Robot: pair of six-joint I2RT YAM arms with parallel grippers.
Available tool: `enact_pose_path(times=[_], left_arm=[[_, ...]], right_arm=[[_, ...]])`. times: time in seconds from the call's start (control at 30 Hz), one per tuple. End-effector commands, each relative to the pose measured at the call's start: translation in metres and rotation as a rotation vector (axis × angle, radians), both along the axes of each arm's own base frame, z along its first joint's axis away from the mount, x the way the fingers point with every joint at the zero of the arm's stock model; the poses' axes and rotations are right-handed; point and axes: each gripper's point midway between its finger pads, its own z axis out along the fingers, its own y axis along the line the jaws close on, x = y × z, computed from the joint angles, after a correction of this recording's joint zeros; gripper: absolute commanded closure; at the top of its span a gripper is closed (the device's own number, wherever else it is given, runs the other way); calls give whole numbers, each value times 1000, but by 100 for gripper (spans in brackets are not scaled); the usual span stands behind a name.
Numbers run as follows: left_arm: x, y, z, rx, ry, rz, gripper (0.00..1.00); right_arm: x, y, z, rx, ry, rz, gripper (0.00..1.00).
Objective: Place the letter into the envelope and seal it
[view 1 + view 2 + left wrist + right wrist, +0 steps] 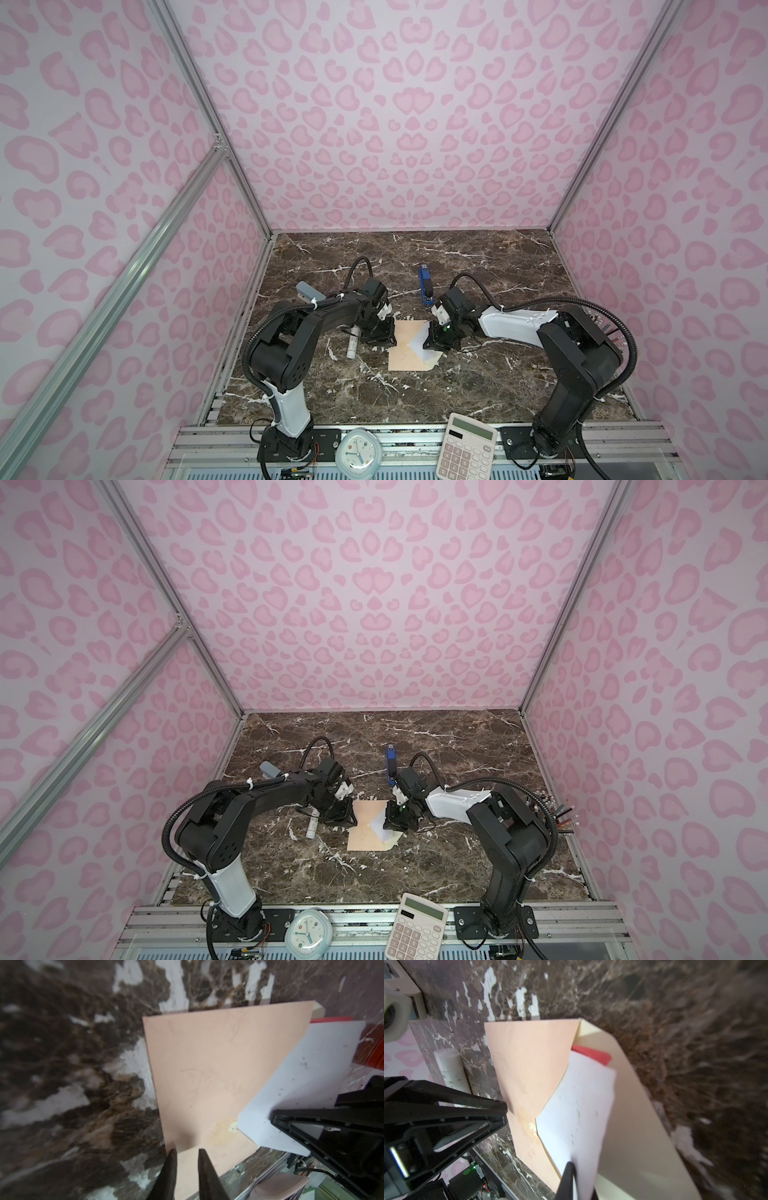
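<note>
The peach envelope (403, 347) (363, 829) lies flat on the marble table, its cream flap (633, 1105) folded open toward the right arm. The letter (581, 1109) (311, 1084) sticks partway out of the envelope's mouth, pale side up, with a red edge (591, 1054) showing. My right gripper (575, 1165) (428, 343) is shut on the letter's outer edge. My left gripper (187, 1151) (390, 338) stands on the envelope's opposite edge, its fingers a little apart with only bare envelope between them.
A white glue stick (353, 343) (450, 1068) lies just left of the left gripper. A blue stapler (424, 284) stands behind the right gripper, and a grey tape dispenser (309, 293) sits at the back left. A clock (357, 455) and a calculator (465, 451) rest on the front rail.
</note>
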Motion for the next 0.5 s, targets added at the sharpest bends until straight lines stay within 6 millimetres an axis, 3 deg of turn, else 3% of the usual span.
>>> enact_pose_path(times=[0.0, 0.37, 0.47], left_arm=[[-6, 10, -7, 56, 23, 3, 77], [-5, 8, -3, 43, 23, 3, 77], [-4, 8, -1, 43, 16, 1, 76]], right_arm=[[2, 8, -2, 41, -2, -6, 90], [2, 17, -1, 96, -23, 16, 89], [2, 11, 1, 81, -24, 21, 78]])
